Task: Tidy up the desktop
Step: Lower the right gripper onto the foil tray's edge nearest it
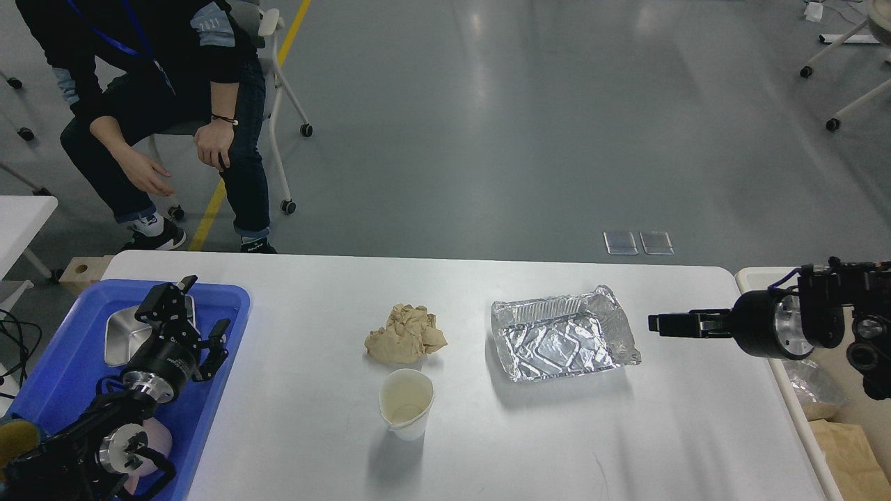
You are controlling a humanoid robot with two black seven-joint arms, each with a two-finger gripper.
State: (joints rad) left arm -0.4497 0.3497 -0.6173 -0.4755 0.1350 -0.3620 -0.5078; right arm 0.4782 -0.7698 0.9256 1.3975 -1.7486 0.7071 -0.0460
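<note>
Our left gripper (194, 313) hangs w/ fingers spread wide, empty, over the blue tray (62, 379) at the counter's left edge, a steel dish (125, 330) under it. Our right gripper (661, 324) is seen side-on & dark; can't tell its fingers' gap. It's near the counter's right edge, just beside the foil tray (560, 341). The counter (313, 431) fills the lower view; crumpled paper (405, 334) & paper cup (406, 403) sit mid-counter. Cream bin (766, 277) off the right edge.

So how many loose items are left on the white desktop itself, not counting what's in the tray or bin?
3. A crumpled paper ball sits mid-desktop, a paper cup just in front of it, and a foil tray to their right. None looks hidden.
</note>
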